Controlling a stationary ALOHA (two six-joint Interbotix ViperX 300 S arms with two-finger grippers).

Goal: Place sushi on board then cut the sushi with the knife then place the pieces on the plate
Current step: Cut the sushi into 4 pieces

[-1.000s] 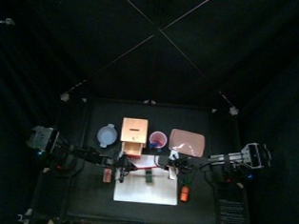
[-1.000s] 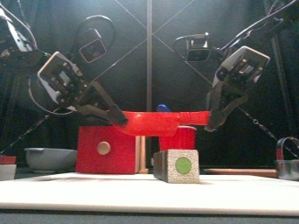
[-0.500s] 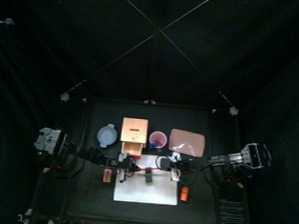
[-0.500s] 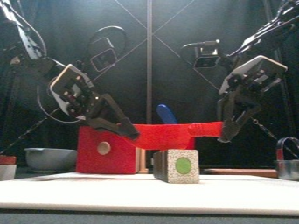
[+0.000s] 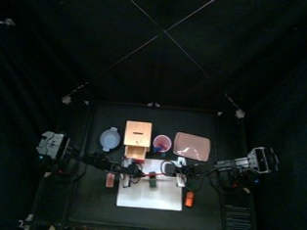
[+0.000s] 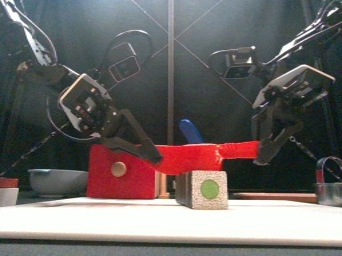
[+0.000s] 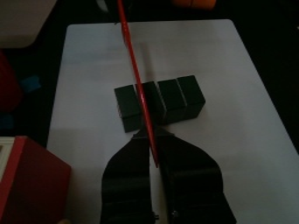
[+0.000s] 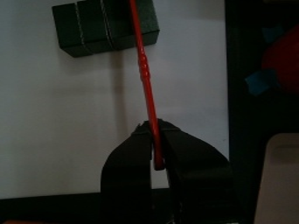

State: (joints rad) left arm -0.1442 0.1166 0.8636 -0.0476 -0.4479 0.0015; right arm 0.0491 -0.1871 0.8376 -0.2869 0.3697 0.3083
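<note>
Sushi roll (image 6: 203, 188) sits on the white cutting board (image 6: 120, 218).
Just above it we see left claw (image 6: 150, 152) and right claw (image 6: 258, 150) each pinching one end of the red knife (image 6: 201, 153); the red-fronted wooden box (image 6: 118, 170) stands behind.

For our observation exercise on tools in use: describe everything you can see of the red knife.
The red knife is a thin, flat toy blade that looks like plastic. In the wrist views it shows edge-on as a narrow red line. It lies roughly level, with one end clamped in the left gripper and the other in the right gripper. It crosses over the dark green sushi roll on the white board; contact is unclear.
</note>
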